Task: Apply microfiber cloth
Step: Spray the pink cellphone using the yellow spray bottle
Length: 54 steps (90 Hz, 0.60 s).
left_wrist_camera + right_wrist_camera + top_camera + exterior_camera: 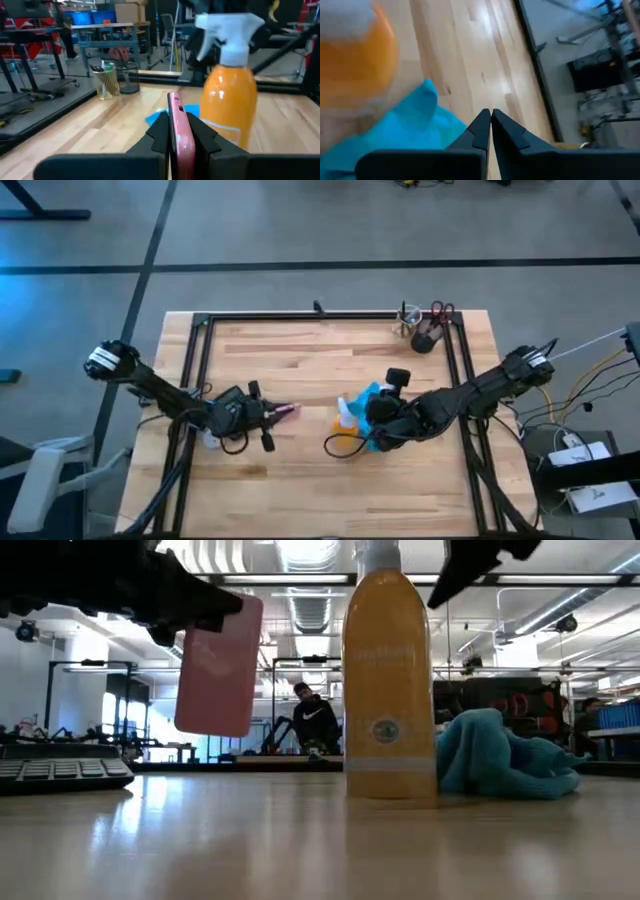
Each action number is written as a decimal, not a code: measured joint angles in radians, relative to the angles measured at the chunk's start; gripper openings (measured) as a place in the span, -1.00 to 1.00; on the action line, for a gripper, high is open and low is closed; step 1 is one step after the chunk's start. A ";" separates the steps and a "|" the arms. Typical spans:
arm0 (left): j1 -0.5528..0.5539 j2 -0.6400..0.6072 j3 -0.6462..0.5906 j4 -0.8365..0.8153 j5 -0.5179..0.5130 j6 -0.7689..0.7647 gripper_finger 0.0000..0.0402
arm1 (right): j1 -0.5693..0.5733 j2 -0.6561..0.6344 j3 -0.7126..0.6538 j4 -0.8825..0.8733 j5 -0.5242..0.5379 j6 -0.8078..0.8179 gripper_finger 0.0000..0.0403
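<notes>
The turquoise microfiber cloth [372, 394] [495, 755] lies bunched on the wooden table, just right of an upright orange spray bottle [390, 690] [345, 435]. My right gripper [491, 116] [372, 425] hovers shut above the cloth's edge [405, 137] and has nothing between its fingers. My left gripper [268, 414] [176, 132], left of the bottle, is shut on a pink phone [218, 665] held clear of the table. In the left wrist view a blue corner of the cloth [157, 118] shows beyond the phone. My left gripper pinches the pink phone by its two flat faces [176, 142] between its two fingers. The fingers come level from the table's left side. The phone stands on edge, lifted clear of the table, and its free end [288, 411] points down toward the table.
A cup of pens and scissors [425, 330] stands at the far right corner. Black frame rails [190, 380] run along the table's left, right and far edges. A calculator [60, 772] shows at the left in the low view, and a person [315, 720] sits far behind the table.
</notes>
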 joint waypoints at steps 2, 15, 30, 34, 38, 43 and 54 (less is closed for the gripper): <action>0.005 0.000 -0.003 -0.001 -0.002 0.001 -0.93 | -0.006 -0.021 -0.026 0.028 -0.014 -0.011 -1.00; 0.075 0.012 -0.004 -0.005 -0.003 0.023 -0.93 | -0.036 -0.161 -0.205 0.237 -0.100 -0.078 -1.00; 0.218 0.010 0.009 0.002 0.113 0.048 -0.93 | -0.083 -0.321 -0.379 0.542 -0.287 -0.214 -1.00; 0.263 0.010 0.020 0.004 0.158 0.052 -0.93 | -0.090 -0.351 -0.430 0.623 -0.299 -0.238 -1.00; 0.302 0.011 0.030 0.007 0.199 0.051 -0.93 | -0.102 -0.371 -0.477 0.707 -0.305 -0.254 -1.00; 0.347 0.011 0.039 0.002 0.236 0.052 -0.93 | -0.115 -0.386 -0.522 0.802 -0.323 -0.270 -1.00; 0.410 0.011 0.051 0.002 0.307 0.052 -0.93 | -0.151 -0.389 -0.568 0.890 -0.410 -0.299 -0.92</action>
